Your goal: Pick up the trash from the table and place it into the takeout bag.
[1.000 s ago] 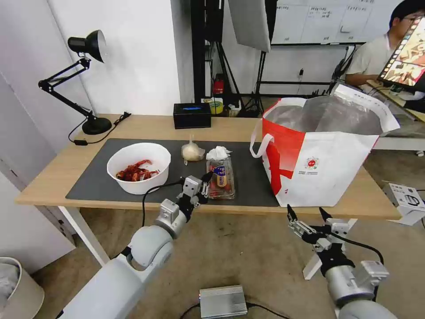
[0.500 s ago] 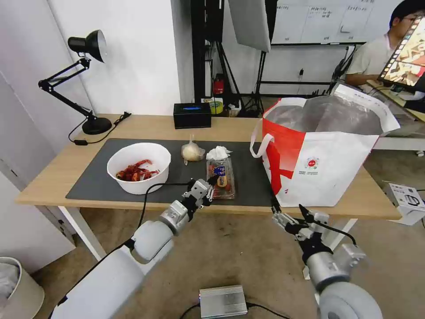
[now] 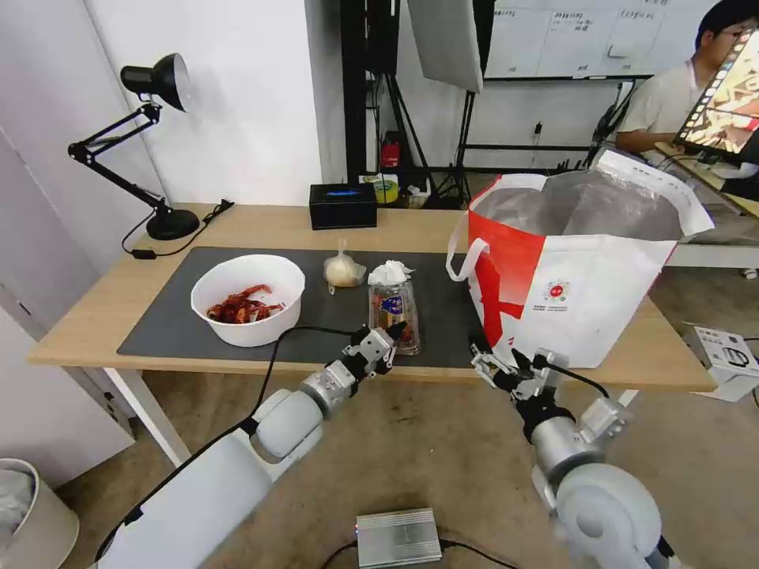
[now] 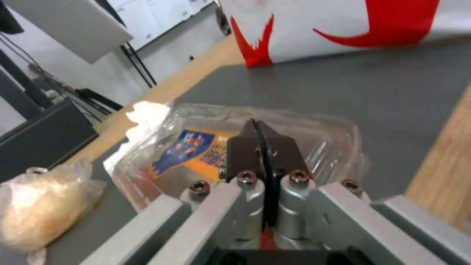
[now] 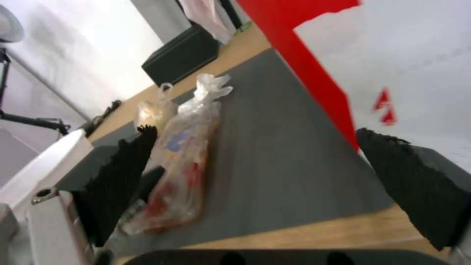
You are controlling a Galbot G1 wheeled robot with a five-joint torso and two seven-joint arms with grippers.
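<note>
- L gripper [image 3: 393,335]: jaws together, tips at near end of clamshell tray [image 3: 393,315], mid-mat.
- R gripper [image 3: 496,356]: jaws apart, at table [image 3: 95,316] front edge, 4 o'clock of tray.
- Takeout bag [image 3: 569,292]: 3 o'clock of tray, upright.
- Tissue [image 3: 389,273], knotted bag [image 3: 342,270]: 12 & 11 o'clock; bowl [image 3: 247,299] 9.

White arms [image 3: 261,442] (black cables, silver wrists)
</note>
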